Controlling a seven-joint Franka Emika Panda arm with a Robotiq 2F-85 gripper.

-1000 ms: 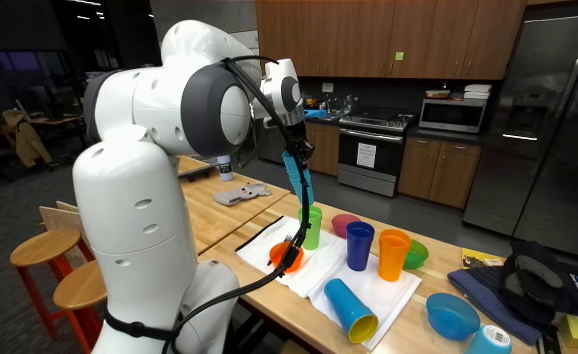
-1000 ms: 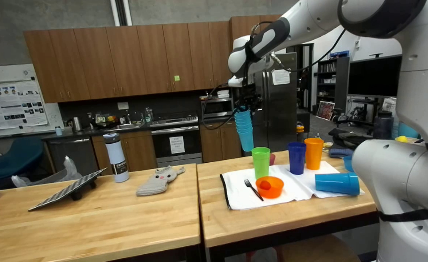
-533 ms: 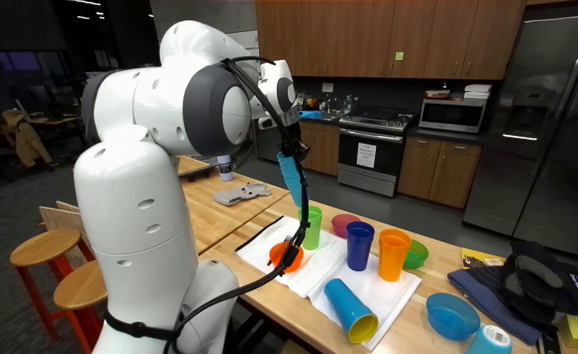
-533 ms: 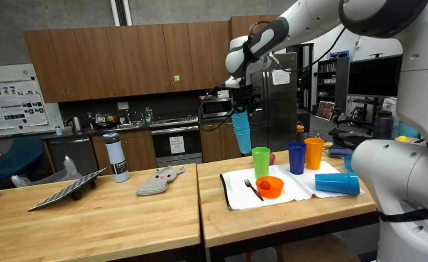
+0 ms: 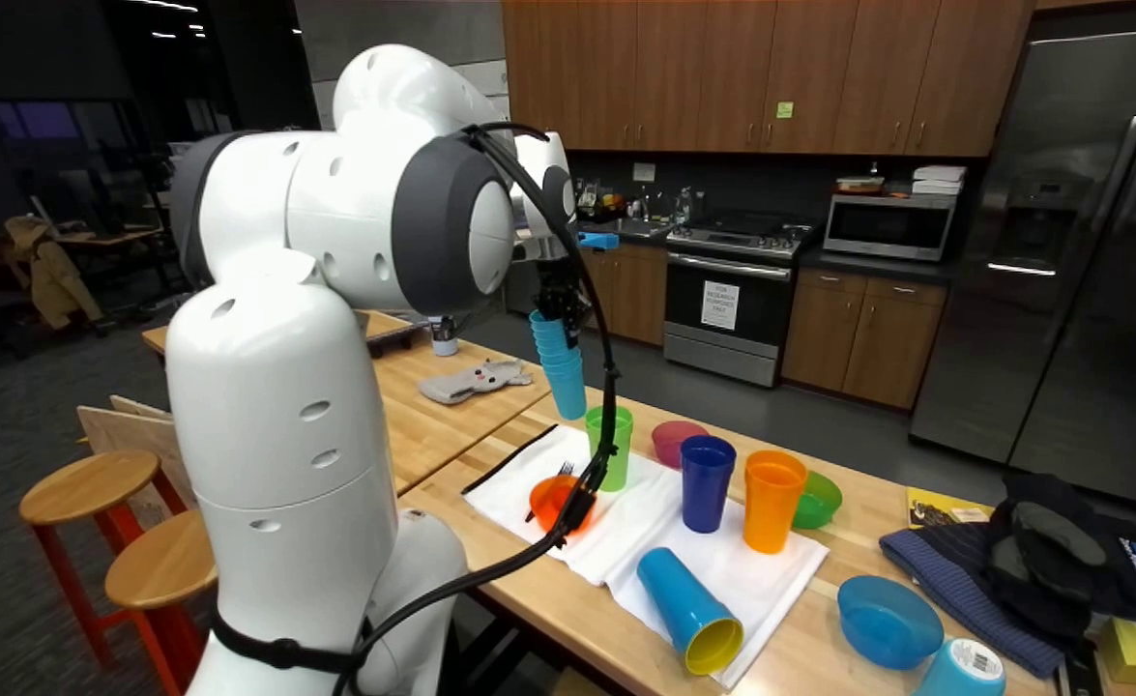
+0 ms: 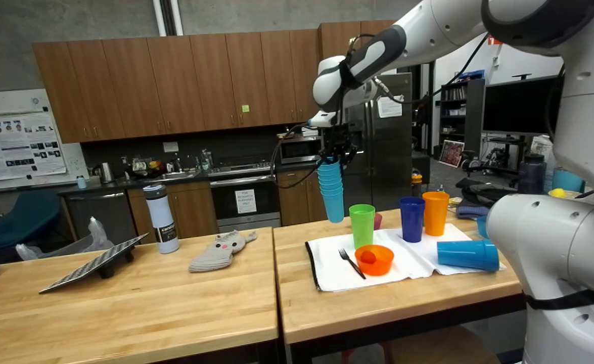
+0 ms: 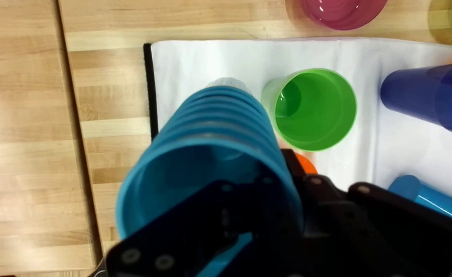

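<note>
Nearly closed, the gripper [image 7: 281, 171] is pinching the blue cup stack's [image 6: 331, 188] rim [image 7: 206, 141] above the worktop [image 6: 307, 313], near its seam edge; likely light, stiff, slick, suiting that hold!

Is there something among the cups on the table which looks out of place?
Yes: a yellow-lined blue tumbler lies on its side on the white cloth, while the green tumbler, dark-blue tumbler and orange tumbler stand upright.
</note>
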